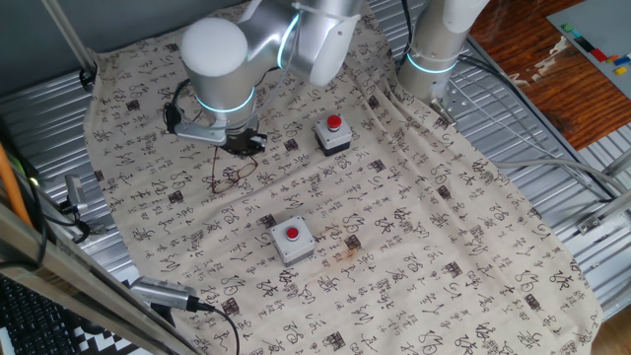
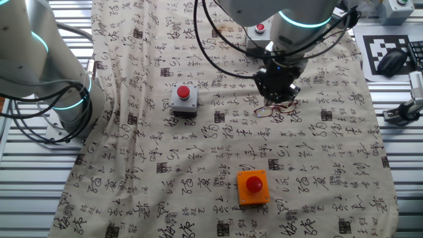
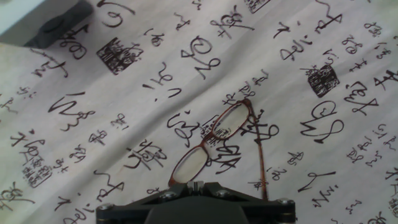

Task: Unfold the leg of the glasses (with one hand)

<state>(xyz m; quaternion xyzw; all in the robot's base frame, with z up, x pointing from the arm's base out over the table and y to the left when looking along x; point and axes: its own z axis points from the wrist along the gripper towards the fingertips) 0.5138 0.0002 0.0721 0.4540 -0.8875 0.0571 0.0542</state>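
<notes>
Glasses (image 3: 214,140) look light, thin, fragile wire, so hook the hinged leg; gripper (image 1: 240,144) just above, finger opening can't tell.

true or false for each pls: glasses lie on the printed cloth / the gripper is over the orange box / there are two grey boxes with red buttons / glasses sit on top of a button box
1. The glasses lie on the printed cloth: true.
2. The gripper is over the orange box: false, it hangs by the glasses, away from that box.
3. Two grey boxes with red buttons, one and another: true.
4. The glasses sit on a button box: false, they lie on the cloth.
</notes>
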